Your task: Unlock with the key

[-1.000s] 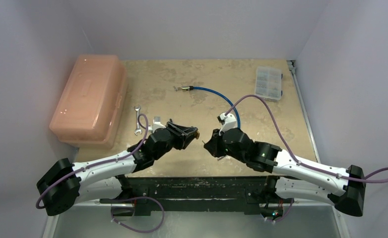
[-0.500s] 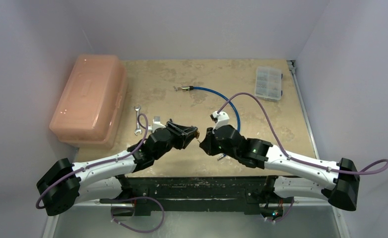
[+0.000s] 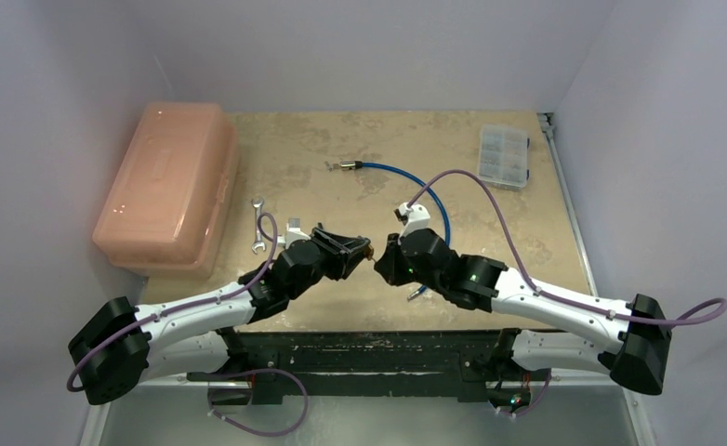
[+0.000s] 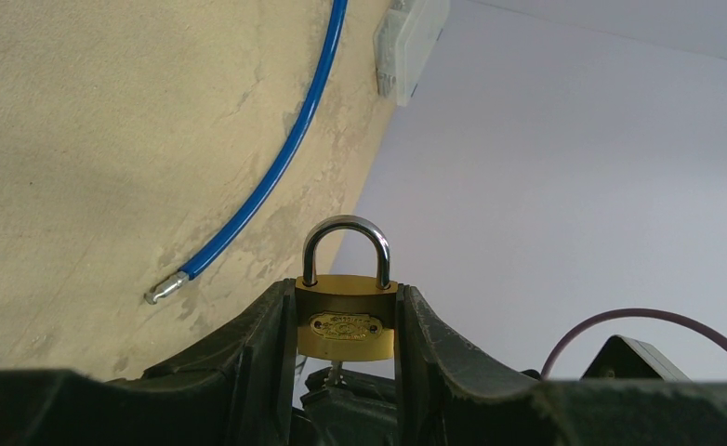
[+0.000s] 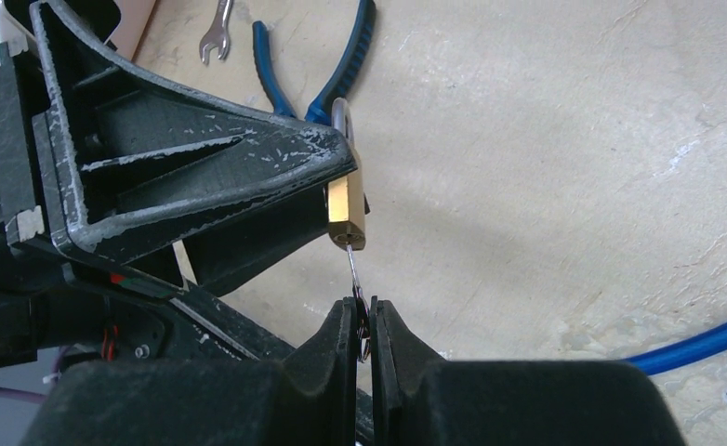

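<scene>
Right, from my station I see the left gripper [image 4: 344,292] closed partway on a small brass padlock with a steel shackle [image 4: 346,327]. One black finger presses each narrow side of the body. The shackle stands up past the fingertips, with both of its legs seated in the body. The right gripper [image 5: 363,311] faces it tip to tip, and its jaws are nearly together, pinching the head of the tiny thin silvery metal key [image 5: 354,274]. The key's blade runs straight out from between those fingertips and meets the bottom face of the padlock at the keyway. I cannot tell how deep it sits. In the top view both grippers hang above the worn tan table [image 3: 313,149], close to its near edge, with the padlock and key bridging the small gap between them. Beyond the left gripper's fingers in the right wrist view lie pliers with blue handles [image 5: 341,65], and further off in the same direction is a small silver open-end wrench [image 5: 213,32]. A thin blue cable with a metal end [image 3: 406,175] curves over the table on the far side of the right gripper, with its tipped end well apart from both grippers. A pink translucent plastic box with a lid [image 3: 169,186] sits far out to the left gripper's outer side. A clear plastic compartment case [image 3: 504,156] rests well beyond the right gripper, near the table's far right corner.
</scene>
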Tool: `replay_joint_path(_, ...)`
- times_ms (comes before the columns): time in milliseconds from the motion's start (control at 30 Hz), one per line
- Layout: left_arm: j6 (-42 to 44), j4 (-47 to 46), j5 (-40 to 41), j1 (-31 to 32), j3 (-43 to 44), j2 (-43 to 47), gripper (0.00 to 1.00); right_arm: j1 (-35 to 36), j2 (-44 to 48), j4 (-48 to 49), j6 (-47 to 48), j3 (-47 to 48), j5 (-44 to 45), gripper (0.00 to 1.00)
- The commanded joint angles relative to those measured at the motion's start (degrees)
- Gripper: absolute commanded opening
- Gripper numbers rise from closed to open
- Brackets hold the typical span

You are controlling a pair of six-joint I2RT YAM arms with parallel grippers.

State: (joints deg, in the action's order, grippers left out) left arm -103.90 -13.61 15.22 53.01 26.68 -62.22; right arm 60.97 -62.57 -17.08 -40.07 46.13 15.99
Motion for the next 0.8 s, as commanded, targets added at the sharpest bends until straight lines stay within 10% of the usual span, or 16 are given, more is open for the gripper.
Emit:
replay_joint_path(0, 0.9, -2.4, -0.4, 0.2, 1.5, 0.9, 0.0, -0.9, 1.3, 2.3, 0.6, 1.7, 1.1, 0.0)
replay_joint_path(767, 1.3, -4.7, -0.4, 1.4, 1.9, -1.4, 0.0, -3.3, 0.8, 3.7, 1.5, 0.9, -0.7, 0.0)
